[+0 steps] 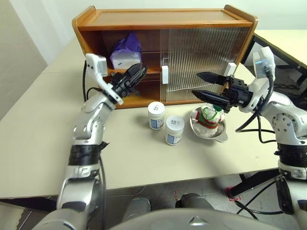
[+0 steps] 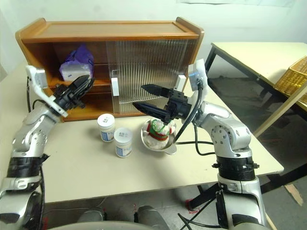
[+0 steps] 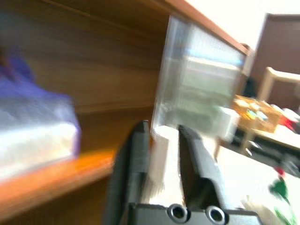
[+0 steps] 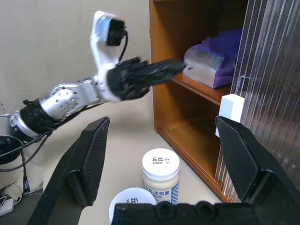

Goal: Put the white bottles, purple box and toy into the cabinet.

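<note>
The left gripper [image 1: 139, 73] hovers at the open left end of the cabinet [image 1: 163, 19], its fingers a little apart with nothing between them, tips just short of the upper shelf; to the left of those tips the purple box [image 1: 125, 51] lies on that shelf, a soft lilac pack with a pale underside and crumpled purple tissue rising from its top, its long side running along the shelf edge; below and to the right of this gripper, on the table [image 1: 38, 139] in front of the cabinet, stand the two white bottles [image 1: 156, 115], upright, close together but apart, white lids up and blue print on the labels; the right gripper [image 1: 207, 85] hangs spread wide and empty, fingers pointing leftward across the ribbed sliding door [image 1: 201, 52]; just beneath it the toy [image 1: 210, 117] sits in a steel bowl [image 1: 221, 136], white plush with green and red, apart from the lower finger.
</note>
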